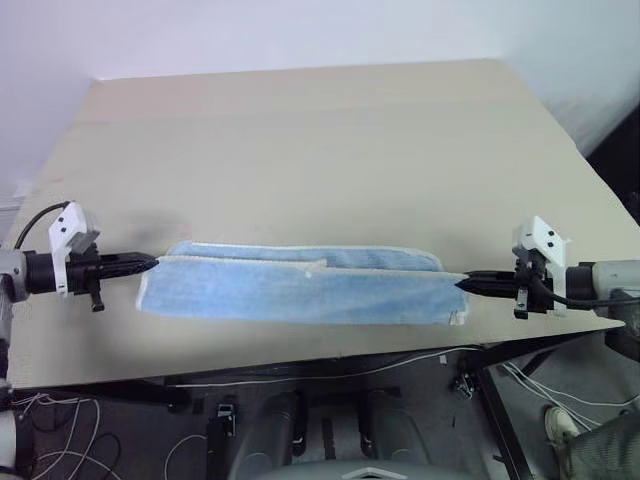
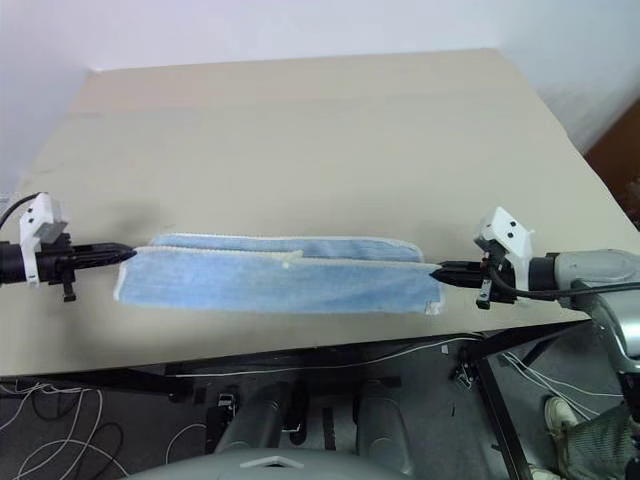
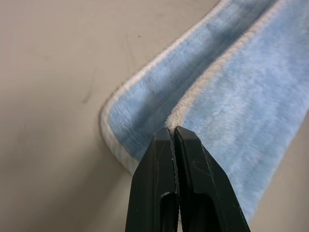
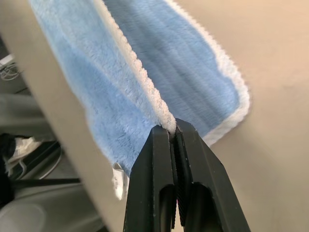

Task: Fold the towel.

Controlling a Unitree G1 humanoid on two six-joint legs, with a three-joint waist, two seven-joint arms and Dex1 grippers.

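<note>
The towel (image 1: 300,288) is a light blue terry cloth with cream edging, stretched as a long band across the near part of the beige table (image 1: 320,150). Its near half is lifted and drawn over the far half, which lies flat. My left gripper (image 1: 150,263) is shut on the towel's left corner; in the left wrist view the black fingers (image 3: 166,159) pinch the cream edge. My right gripper (image 1: 462,284) is shut on the right corner, where the fingers (image 4: 166,145) clamp the edging. A small white tag (image 4: 118,180) hangs below that corner.
The table's near edge (image 1: 300,365) runs just below the towel. Under it lie cables (image 1: 60,430) and a dark frame (image 1: 500,400) on the floor. Beyond the towel the tabletop stretches to a pale wall (image 1: 300,35).
</note>
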